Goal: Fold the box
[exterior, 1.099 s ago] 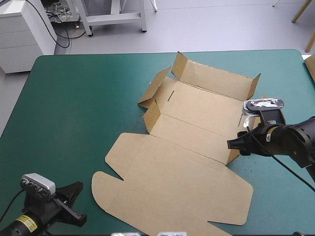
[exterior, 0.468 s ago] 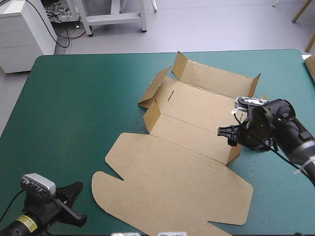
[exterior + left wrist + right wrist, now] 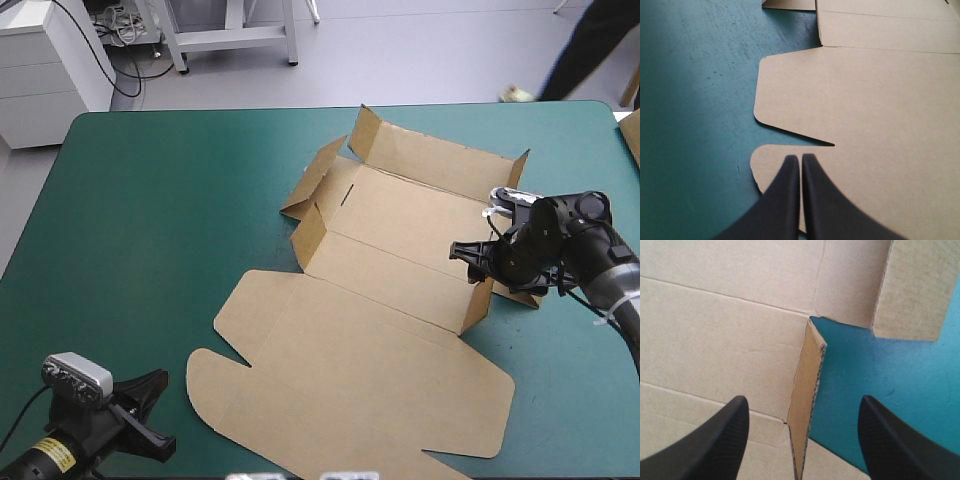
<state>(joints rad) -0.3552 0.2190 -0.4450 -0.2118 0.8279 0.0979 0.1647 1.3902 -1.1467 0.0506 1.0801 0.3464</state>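
The brown box [image 3: 380, 300] lies on the teal-green cover as a cut sheet. Its far walls [image 3: 430, 160] and left flaps [image 3: 310, 180] are partly raised, and its lid [image 3: 350, 390] lies flat toward the near edge. My right gripper [image 3: 468, 258] hovers open over the box's right side. In the right wrist view a small raised side flap [image 3: 807, 390] stands on edge between the spread fingers [image 3: 735, 430] of the right gripper [image 3: 803, 400], untouched. My left gripper [image 3: 150, 410] rests at the near left corner. Seen in its wrist view, the left gripper [image 3: 801, 161] is shut and points at the lid's rounded tab [image 3: 790, 105].
Bare teal-green cover [image 3: 150, 220] stretches across the table's left half. More brown board [image 3: 632, 135] shows at the table's far right edge. Another raised flap [image 3: 912, 290] stands ahead of the right gripper, beside open cover [image 3: 875, 375].
My right gripper has come down toward the raised side flap, turning its wrist. The box and the left arm have not moved.
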